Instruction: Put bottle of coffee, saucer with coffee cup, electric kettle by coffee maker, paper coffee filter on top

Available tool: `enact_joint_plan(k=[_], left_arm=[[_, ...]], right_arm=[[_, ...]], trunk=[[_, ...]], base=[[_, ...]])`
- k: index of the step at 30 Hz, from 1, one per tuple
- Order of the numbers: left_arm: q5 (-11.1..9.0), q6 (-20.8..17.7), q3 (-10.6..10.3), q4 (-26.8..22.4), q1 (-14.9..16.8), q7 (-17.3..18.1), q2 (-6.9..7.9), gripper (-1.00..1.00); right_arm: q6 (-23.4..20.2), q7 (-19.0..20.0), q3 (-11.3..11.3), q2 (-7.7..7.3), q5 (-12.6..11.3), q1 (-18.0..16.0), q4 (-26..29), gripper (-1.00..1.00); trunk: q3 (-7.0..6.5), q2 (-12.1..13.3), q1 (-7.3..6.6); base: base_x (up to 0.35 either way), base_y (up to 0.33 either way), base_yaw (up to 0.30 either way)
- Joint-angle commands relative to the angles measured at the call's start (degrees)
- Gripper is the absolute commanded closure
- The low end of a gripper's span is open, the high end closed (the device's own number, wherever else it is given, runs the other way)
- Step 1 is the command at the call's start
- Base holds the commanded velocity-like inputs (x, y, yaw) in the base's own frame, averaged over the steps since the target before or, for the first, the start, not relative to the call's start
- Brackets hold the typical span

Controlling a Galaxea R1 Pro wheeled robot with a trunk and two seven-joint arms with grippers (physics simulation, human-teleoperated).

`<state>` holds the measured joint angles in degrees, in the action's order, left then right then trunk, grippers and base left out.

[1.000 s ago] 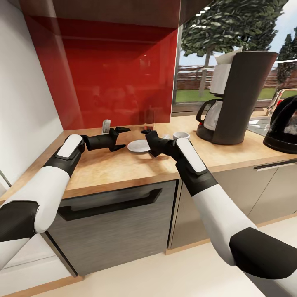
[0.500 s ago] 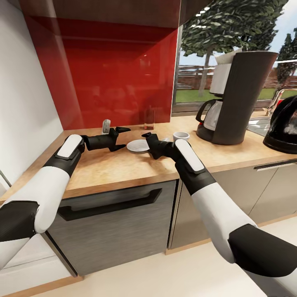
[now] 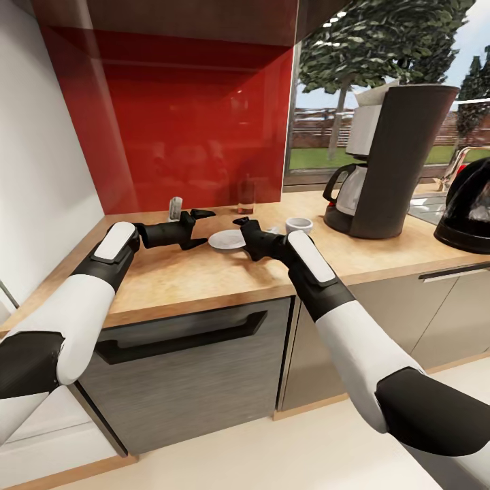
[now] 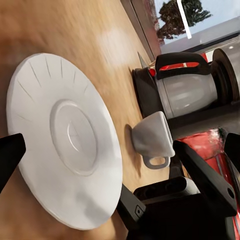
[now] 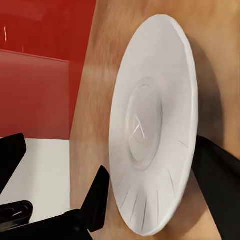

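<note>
An empty white saucer (image 3: 227, 239) lies on the bench near its back edge, the coffee cup (image 3: 298, 224) beside it, not on it. Both the left gripper (image 3: 198, 227) and right gripper (image 3: 239, 238) flank the saucer with fingers spread; the right has edged closer over the last second, its lower finger now under the rim

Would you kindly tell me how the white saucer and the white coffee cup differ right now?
The flat round white saucer lies between both grippers, while the small white coffee cup stands apart, nearer the black coffee maker. The saucer is wide and shallow, the cup narrow with a handle. Both are white, on the wooden countertop.
</note>
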<state>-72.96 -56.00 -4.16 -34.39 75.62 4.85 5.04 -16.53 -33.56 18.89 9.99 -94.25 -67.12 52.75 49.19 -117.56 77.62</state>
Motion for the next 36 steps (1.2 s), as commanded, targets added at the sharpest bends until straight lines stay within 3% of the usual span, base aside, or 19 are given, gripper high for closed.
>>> enact_joint_plan(k=[1, 15, 24, 36], left_arm=[[0.37, 0.01, -0.24, 0.02, 0.05, 0.51, 0.06, -1.0], [0.37, -0.07, -0.23, 0.02, 0.05, 0.59, 0.06, -1.0], [0.37, -0.08, -0.23, 0.02, 0.05, 0.6, 0.06, -1.0], [0.37, -0.08, -0.23, 0.02, 0.05, 0.6, 0.06, -1.0]], right_arm=[[-0.07, -0.42, 0.01, 0.0, -0.4, -0.04, -0.94, -1.0], [-0.08, -0.1, 0.02, 0.0, -0.4, -0.12, -1.15, -1.0], [-0.15, 3.26, 0.02, 0.0, -0.4, -0.12, -1.86, -1.0], [-1.68, 3.98, 0.01, 0.0, -0.47, -1.22, -2.78, -1.0]], trunk=[[0.07, -0.01, 0.0], [0.07, -0.01, 0.0], [0.07, -0.01, 0.0], [0.07, -0.01, 0.0]], base=[[0.0, 0.0, 0.0], [0.0, 0.0, 0.0], [0.0, 0.0, 0.0], [0.0, 0.0, 0.0]])
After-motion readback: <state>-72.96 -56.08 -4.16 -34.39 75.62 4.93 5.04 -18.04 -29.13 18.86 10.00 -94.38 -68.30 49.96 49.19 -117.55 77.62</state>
